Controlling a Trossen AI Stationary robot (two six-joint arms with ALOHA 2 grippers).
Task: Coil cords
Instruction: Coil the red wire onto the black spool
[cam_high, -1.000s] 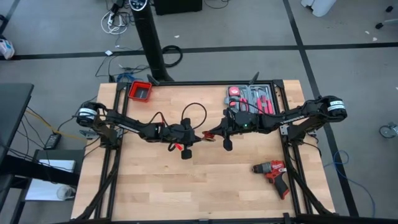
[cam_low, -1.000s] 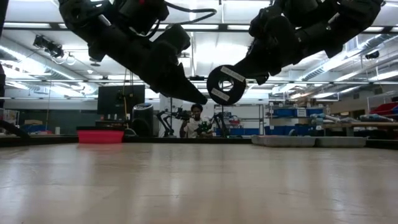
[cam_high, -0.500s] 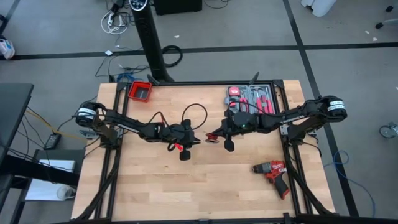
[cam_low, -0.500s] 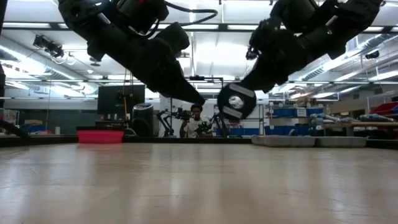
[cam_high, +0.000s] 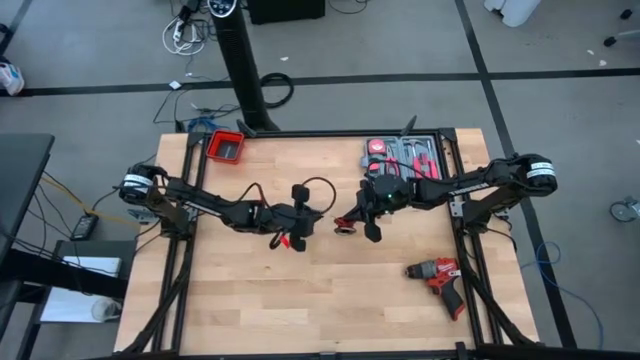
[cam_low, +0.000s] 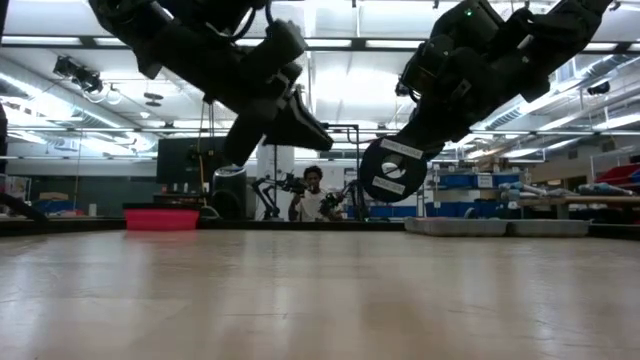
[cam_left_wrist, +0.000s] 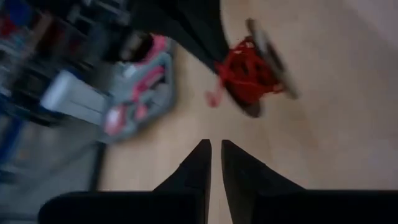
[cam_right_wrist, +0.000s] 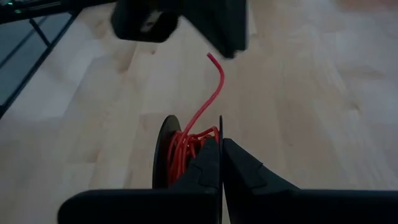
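Both arms meet over the table's middle. R gripper is pinched fully closed on the rim of a small black spool wound with the red cord; in the right wrist view the fingertips clamp one disc of the spool and a loose red end curls away from the winding toward the other arm's dark gripper. In the low view that spool hangs clear of the wooden table, held in the air. L gripper sits just beside it, at abt 9 o'clock from the spool, fingers near closed w/ only a thin slit between them in the left wrist view; red shows by its tip from above, so it may be pinching the cord, but I can't tell for sure. Red bin at 10 o'clock of the table, tool case at 1 o'clock, red drill at 4 o'clock, well apart from the grippers. A person is seated far off in the room behind
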